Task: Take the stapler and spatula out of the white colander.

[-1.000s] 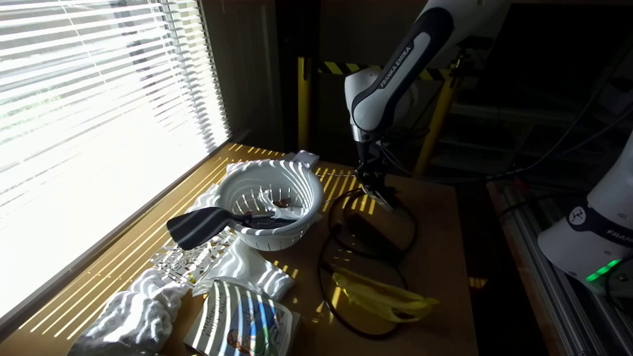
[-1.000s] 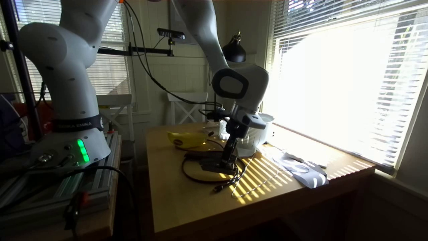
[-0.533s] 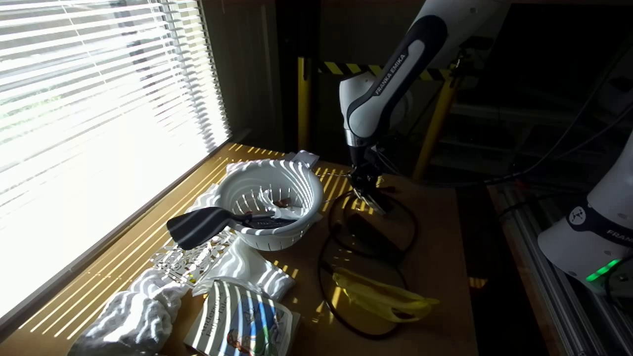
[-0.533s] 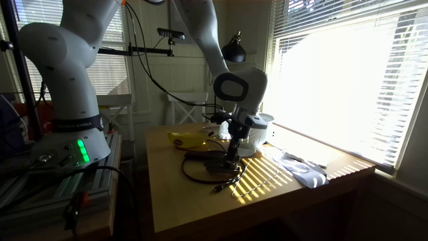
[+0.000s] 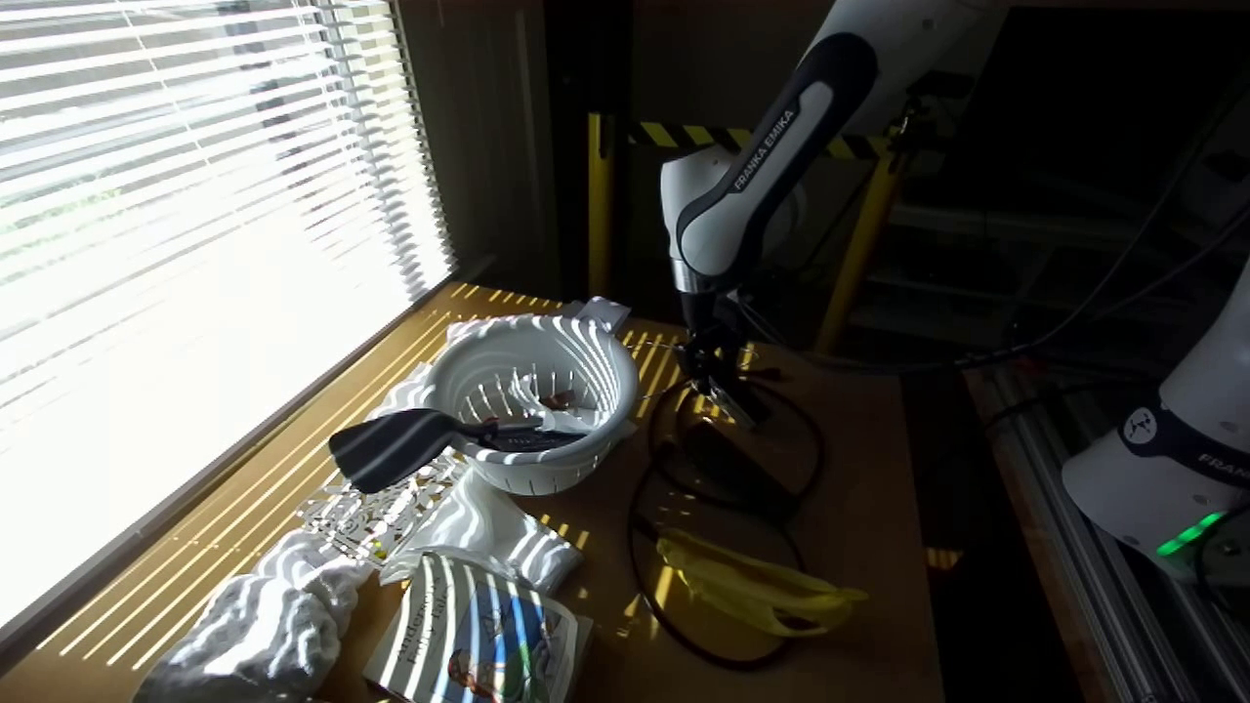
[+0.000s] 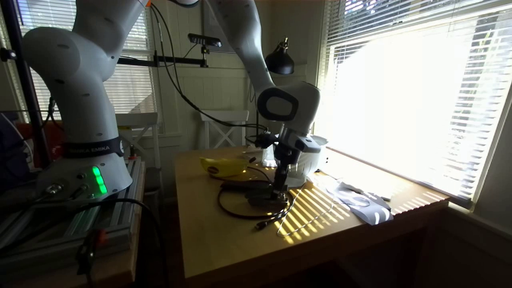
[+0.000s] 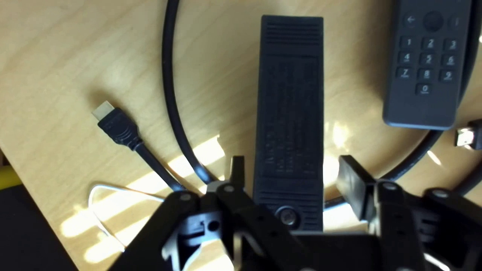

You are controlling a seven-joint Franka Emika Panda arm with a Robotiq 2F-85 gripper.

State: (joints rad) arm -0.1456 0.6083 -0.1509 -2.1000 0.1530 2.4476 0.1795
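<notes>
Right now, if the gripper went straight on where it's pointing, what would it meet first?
Probably what looks like the stapler, a black bar with ridged ends, in line with the open gripper in the wrist view. Depth is unclear: the gripper may straddle it and reach the black cable or wooden tabletop first.

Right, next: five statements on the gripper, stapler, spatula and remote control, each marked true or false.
1. In the wrist view, the stapler is between the jaws of the gripper. True.
2. The gripper is shut on the stapler. False: its jaws are open, with gaps on both sides.
3. The spatula has its blade outside the white colander. True.
4. Stapler and spatula are both out of the white colander. False: the spatula's handle reaches inside.
5. The remote control lies keys up. True.
</notes>
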